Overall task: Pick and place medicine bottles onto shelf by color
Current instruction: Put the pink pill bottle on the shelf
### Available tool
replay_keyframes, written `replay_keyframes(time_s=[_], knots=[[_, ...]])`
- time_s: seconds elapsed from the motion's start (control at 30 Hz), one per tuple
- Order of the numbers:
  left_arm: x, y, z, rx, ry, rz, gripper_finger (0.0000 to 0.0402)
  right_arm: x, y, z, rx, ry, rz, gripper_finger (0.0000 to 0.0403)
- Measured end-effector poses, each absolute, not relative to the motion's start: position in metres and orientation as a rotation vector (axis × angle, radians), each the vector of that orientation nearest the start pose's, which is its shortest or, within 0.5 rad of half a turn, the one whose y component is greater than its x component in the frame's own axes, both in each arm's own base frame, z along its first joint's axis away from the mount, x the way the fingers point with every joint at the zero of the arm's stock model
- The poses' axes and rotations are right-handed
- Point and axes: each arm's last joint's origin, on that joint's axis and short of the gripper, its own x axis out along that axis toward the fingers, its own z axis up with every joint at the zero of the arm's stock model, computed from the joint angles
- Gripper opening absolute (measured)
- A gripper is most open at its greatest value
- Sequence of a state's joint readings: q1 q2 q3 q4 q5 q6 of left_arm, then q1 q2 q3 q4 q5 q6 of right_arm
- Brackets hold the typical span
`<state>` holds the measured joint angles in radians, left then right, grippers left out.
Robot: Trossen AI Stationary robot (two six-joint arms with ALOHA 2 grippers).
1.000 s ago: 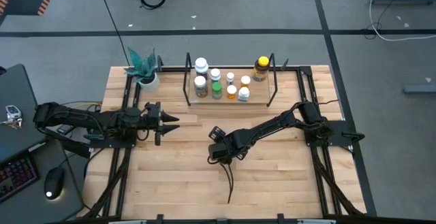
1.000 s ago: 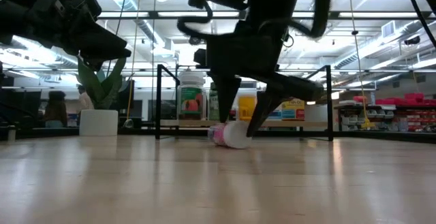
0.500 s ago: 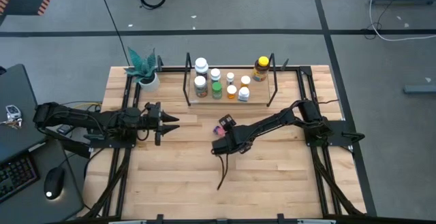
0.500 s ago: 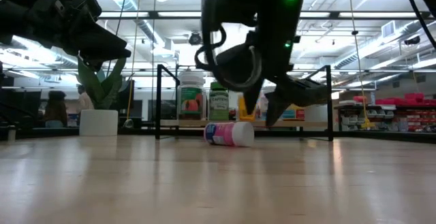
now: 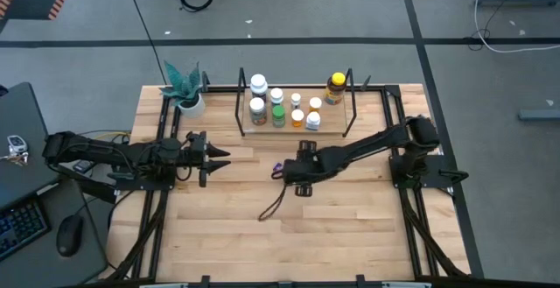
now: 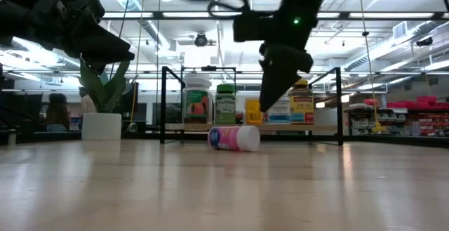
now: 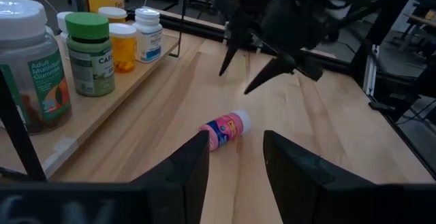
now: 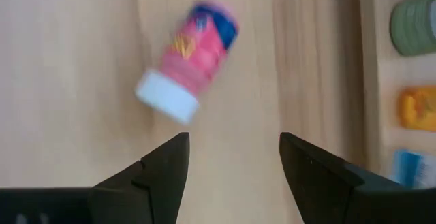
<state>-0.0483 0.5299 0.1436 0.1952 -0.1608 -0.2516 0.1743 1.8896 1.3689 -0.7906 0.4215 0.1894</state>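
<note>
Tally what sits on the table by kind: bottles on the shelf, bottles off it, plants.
Bottles standing on the shelf: 9
Pink bottle lying on the table: 1
Potted plant: 1
Total: 11

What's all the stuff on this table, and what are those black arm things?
Pink bottle: one, pink-and-blue label, white cap, lying on its side on the table in front of the shelf.
Shelf: one, black rods, at the table's far edge.
Bottles on shelf: about nine; mostly white, one green, one amber with yellow cap, standing.
Plant pot: one, white, green leaves, far left corner.
Table: one, pale wood.
Right gripper: open, above the pink bottle, holding nothing.
Left gripper: narrowly open, empty, waiting at left.
</note>
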Motion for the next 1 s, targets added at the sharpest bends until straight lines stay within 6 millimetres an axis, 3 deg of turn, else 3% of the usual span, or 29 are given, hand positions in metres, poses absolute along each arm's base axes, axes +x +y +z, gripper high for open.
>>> replay_keyframes(time_s=[0.2, 0.37, 0.57, 1.0], knots=[[0.136, -0.002, 0.182, -0.227, 0.175, 0.136, 0.0153, 0.346, 0.061, 0.187, -0.014, 0.866, -0.325, 0.0236], [0.136, -0.002, 0.182, -0.222, 0.174, 0.135, 0.0149, 0.338, 0.074, 0.168, 0.030, 0.649, -0.311, 0.0236], [0.136, -0.002, 0.182, -0.223, 0.174, 0.135, 0.0146, 0.339, 0.080, 0.133, -0.010, 0.648, -0.367, 0.0254], [0.136, -0.002, 0.182, -0.223, 0.173, 0.135, 0.0146, 0.345, 0.084, 0.113, -0.034, 0.623, -0.428, 0.0293]])
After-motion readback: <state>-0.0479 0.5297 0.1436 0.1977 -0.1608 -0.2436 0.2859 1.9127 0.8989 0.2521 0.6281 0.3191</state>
